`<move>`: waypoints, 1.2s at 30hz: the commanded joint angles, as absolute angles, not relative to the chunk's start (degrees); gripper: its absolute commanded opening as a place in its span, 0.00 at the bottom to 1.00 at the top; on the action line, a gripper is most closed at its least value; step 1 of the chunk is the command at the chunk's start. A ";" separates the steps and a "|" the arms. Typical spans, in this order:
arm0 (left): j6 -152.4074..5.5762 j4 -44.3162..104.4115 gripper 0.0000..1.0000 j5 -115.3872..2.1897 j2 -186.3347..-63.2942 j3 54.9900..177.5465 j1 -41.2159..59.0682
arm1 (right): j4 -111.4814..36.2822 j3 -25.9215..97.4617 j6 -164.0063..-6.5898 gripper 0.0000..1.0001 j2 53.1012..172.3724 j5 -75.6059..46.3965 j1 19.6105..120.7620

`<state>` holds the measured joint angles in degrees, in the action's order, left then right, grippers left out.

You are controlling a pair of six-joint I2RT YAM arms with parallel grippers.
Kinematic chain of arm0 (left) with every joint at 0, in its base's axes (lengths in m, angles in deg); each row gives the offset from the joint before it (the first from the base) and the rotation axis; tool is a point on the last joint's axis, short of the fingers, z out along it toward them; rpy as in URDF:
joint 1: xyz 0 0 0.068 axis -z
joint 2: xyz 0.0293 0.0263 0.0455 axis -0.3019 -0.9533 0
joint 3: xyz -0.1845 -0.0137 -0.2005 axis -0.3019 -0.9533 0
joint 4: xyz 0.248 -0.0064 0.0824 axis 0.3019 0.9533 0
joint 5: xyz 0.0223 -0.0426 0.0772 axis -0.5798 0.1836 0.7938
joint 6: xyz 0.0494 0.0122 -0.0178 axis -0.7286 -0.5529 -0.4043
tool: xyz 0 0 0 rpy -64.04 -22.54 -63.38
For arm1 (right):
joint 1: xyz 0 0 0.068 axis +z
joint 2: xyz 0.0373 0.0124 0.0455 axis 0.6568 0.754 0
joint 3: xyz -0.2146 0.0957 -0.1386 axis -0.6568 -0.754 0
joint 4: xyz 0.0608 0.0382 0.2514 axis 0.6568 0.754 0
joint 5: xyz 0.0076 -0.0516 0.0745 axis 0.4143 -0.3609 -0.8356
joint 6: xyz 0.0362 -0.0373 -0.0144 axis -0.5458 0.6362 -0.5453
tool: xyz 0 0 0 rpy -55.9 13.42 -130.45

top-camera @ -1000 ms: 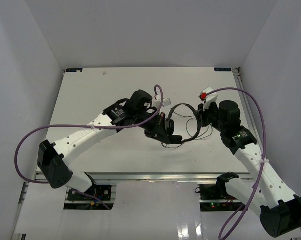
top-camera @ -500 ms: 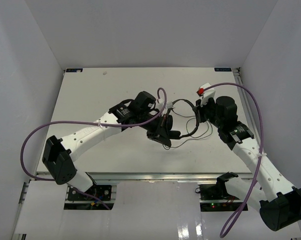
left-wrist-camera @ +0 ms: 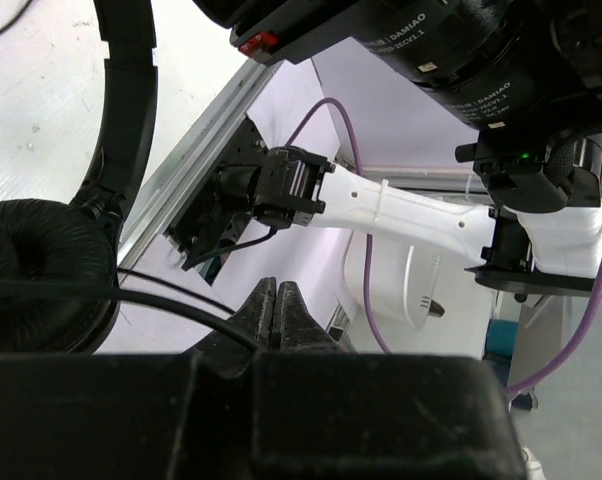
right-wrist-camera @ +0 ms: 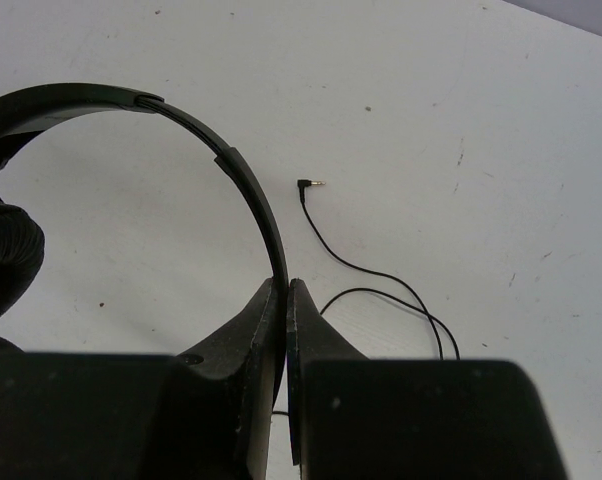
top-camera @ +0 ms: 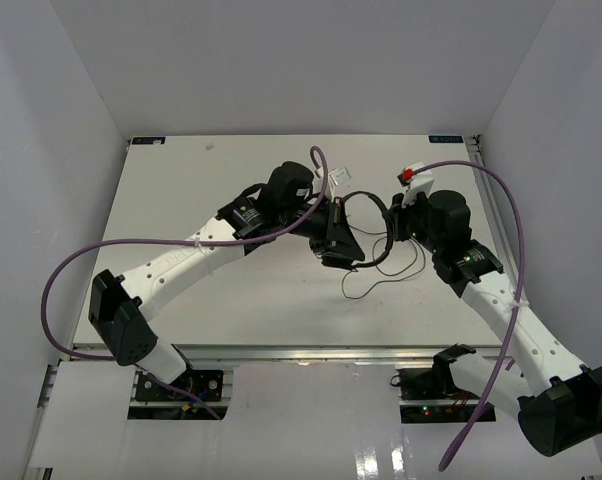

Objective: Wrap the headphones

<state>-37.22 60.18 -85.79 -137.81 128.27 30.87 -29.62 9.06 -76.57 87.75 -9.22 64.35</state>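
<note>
— Where did we have the small black on-ear headphones [right-wrist-camera: 246, 190] at that point?
— Near the middle of the white table [top-camera: 281, 305], slung between our two arms and, as far as we could tell, lifted clear of it. Our right gripper [right-wrist-camera: 284, 290] was clamped on the thin headband, whose arch ran away from those fingers toward the left arm.
— And our left gripper [left-wrist-camera: 277, 300]?
— Pinched tight on the thin black cord [right-wrist-camera: 361, 266], just beside one padded earcup [left-wrist-camera: 31, 255].
— Which way did the slack lie?
— On the table beside our right gripper, in loose loops. The plug [right-wrist-camera: 316, 183] lay free, apart from both sets of fingers.
— So we judged the left arm better placed to wind, carrying cord across the band's long axis while the right arm anchored it.
</note>
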 commanded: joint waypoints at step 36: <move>-63.34 11.50 0.48 -44.52 -128.51 92.72 51.69 | -24.48 27.98 -97.32 0.08 99.85 -12.71 58.28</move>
